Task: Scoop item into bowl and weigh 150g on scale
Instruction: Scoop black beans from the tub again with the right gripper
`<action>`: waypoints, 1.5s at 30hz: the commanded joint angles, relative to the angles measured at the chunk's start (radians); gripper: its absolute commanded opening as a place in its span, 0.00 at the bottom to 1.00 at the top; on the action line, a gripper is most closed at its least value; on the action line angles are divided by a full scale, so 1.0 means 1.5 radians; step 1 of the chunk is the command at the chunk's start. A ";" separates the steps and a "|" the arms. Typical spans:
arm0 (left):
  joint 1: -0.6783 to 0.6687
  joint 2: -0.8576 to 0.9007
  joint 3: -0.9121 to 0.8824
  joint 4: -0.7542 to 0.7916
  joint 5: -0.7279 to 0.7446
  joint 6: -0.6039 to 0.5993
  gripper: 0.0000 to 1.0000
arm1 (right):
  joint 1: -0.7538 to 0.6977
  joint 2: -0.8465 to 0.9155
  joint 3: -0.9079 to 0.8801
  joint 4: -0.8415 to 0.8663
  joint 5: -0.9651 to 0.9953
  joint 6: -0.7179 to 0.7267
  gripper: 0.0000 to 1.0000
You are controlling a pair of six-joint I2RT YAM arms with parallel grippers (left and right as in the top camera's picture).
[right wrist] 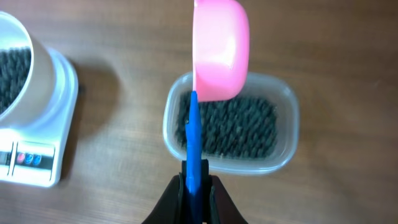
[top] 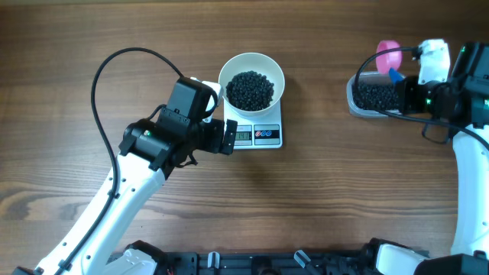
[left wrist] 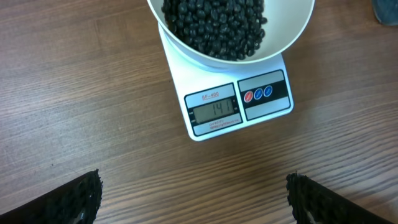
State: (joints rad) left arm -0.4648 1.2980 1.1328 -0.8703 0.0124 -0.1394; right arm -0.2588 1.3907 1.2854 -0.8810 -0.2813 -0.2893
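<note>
Brown wood-grain desk [top: 321, 198]. Flat white rectangular plastic scale [left wrist: 239, 102] sat near the centre, display edge toward the robot; the reading looked like 141. Round white bowl [top: 279, 72] stood on it, heaped with small round black beans [top: 250, 90]. Clear rounded-rectangular plastic tub [right wrist: 286, 124] well to the right held more beans. Empty left gripper [left wrist: 196, 199] gaped wide near the scale. The right gripper [right wrist: 196, 180] was clamped on the blue handle of a pink plastic scoop [right wrist: 219, 50], which hung over the tub, long axis in line with the gripper.

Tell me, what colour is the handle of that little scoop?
The scoop handle is blue; it shows clearest in the right wrist view.
</note>
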 commanded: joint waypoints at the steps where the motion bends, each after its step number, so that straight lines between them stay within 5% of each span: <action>1: 0.001 0.001 -0.001 0.002 -0.002 -0.004 1.00 | -0.002 0.021 0.007 -0.039 0.033 0.009 0.04; 17: 0.001 0.001 -0.001 0.002 -0.002 -0.004 1.00 | -0.002 0.134 -0.033 -0.026 0.196 0.036 0.04; 27: 0.001 0.002 -0.001 0.002 -0.002 -0.004 1.00 | 0.028 0.174 -0.033 -0.016 0.077 0.035 0.04; 45: 0.001 0.002 -0.001 0.002 -0.002 -0.004 1.00 | -0.017 0.175 -0.033 -0.056 -0.090 -0.105 0.04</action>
State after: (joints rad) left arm -0.4648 1.2980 1.1328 -0.8703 0.0124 -0.1394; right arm -0.2615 1.6356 1.2446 -0.9573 -0.2977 -0.4049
